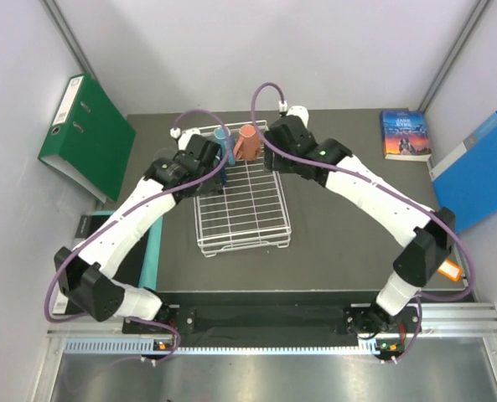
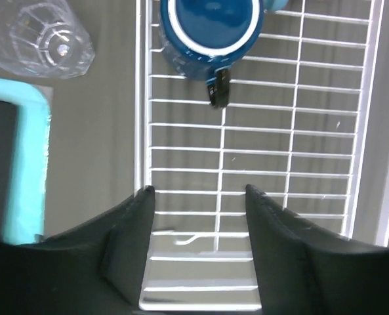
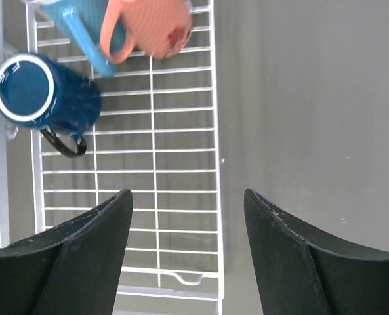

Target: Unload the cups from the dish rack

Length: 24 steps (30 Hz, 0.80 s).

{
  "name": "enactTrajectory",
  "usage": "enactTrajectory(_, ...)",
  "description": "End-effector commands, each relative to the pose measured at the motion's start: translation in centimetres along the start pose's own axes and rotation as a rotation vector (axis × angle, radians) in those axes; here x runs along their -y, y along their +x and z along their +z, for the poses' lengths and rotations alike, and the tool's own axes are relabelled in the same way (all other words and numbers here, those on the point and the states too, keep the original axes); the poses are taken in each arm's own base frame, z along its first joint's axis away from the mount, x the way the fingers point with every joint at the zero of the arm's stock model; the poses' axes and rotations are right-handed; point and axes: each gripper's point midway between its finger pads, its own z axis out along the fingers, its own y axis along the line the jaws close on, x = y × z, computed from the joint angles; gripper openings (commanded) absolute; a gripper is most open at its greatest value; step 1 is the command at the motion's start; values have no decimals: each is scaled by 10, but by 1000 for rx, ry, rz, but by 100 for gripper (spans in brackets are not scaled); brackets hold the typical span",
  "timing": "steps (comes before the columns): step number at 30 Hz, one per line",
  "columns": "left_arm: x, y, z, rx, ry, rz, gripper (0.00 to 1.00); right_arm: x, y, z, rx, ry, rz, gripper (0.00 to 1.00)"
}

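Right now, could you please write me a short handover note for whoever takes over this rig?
Left end effector: open, empty, over the left edge of the dish rack.
Right end effector: open, empty, over the rack's right edge.
Done: one clear glass stands on the table, left of the rack.
To do: the dark-blue mug, light-blue mug and orange mug sit at the rack's far end.
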Motion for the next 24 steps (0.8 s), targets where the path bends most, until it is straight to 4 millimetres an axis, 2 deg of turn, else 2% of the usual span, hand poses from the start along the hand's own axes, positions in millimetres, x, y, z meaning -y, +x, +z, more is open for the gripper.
enactTrajectory(1,26,1,28,54,-47,-122,45,21,-30,-25,117,15,24,68)
enactTrajectory(3,37,10,47,62,-85,-114,41,27,-27,-27,118,21,26,68)
enactTrajectory(8,61,17,80,98,-145,-133,44,34,-21,-30,110,24,16,68)
enactTrajectory(11,62,13,90,138,-170,-175,44,34,-18,-34,111,12,14,67)
enactTrajectory(15,60,7,93,187,-179,-208,45,37,-9,-36,98,3,7,67)
enactTrajectory(20,48,13,94,218,-202,-239,48,46,5,-33,74,14,3,67)
enactTrajectory(24,44,20,104,224,-219,-259,48,48,11,-30,60,11,-6,67)
